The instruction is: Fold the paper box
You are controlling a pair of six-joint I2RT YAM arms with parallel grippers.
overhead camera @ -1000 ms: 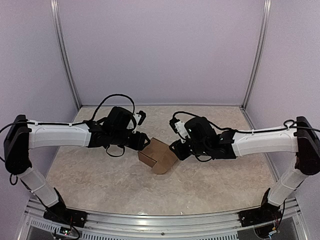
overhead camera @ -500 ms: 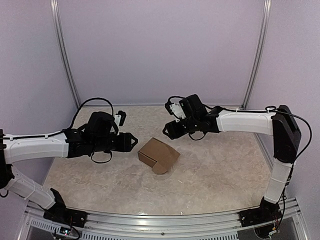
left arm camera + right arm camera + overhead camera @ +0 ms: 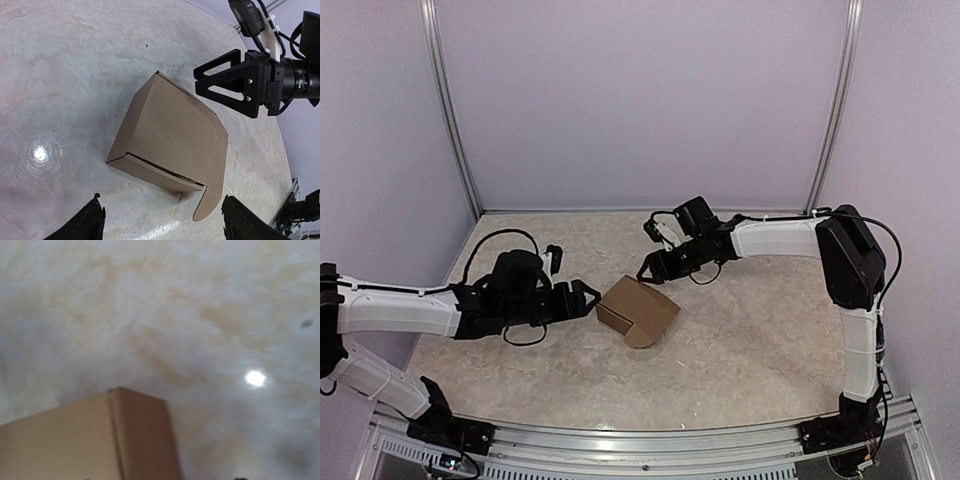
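The paper box (image 3: 638, 308) is a brown cardboard box lying on the marbled table, folded into a low block, with one rounded flap (image 3: 640, 338) sticking out at its near side. In the left wrist view the paper box (image 3: 170, 142) lies just ahead of my left gripper (image 3: 160, 200), which is open and empty. That left gripper (image 3: 586, 296) sits just left of the box, apart from it. My right gripper (image 3: 651, 268) hovers open just behind the box. The right gripper (image 3: 196, 80) holds nothing. A blurred box corner (image 3: 100, 435) fills the right wrist view's lower left.
White walls with metal corner posts (image 3: 455, 130) close in the table (image 3: 760, 350) at the back and sides. The right arm (image 3: 790, 238) stretches across the back right. The left arm (image 3: 410, 310) lies low along the left side.
Both grippers have opened wider. The left arm drew back to the left, the right arm swung toward the back. The box stays put.
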